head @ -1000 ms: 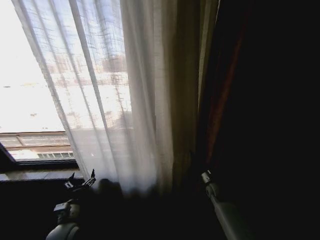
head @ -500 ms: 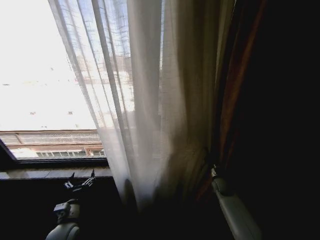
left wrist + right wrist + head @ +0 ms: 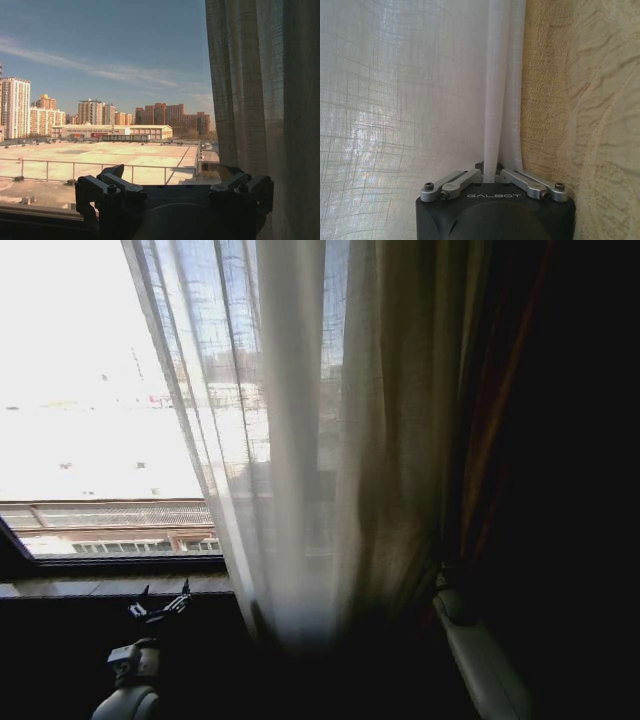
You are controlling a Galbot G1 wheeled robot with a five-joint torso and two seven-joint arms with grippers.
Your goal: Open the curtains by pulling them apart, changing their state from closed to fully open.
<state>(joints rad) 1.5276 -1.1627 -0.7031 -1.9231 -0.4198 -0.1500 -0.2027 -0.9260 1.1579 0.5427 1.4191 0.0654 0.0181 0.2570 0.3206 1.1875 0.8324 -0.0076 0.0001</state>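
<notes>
The right tool (image 3: pixel 491 176) pinches a fold of the sheer curtain (image 3: pixel 410 100) beside the beige drape (image 3: pixel 570 100). In the head view its fingertips are hidden behind the bunched fabric at 5 o'clock. The left tool (image 3: pixel 160 605) hangs wide and empty at 7 o'clock by the windowsill (image 3: pixel 100 588).

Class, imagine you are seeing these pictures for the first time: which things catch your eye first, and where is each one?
The bright bare window on the left stands out first, with city buildings beyond it. Next come the sheer curtains, bunched towards the right beside a cream drape. In the right wrist view, the right gripper is shut on a fold of the sheer fabric, while the left gripper sits low by the sill, open.
</notes>
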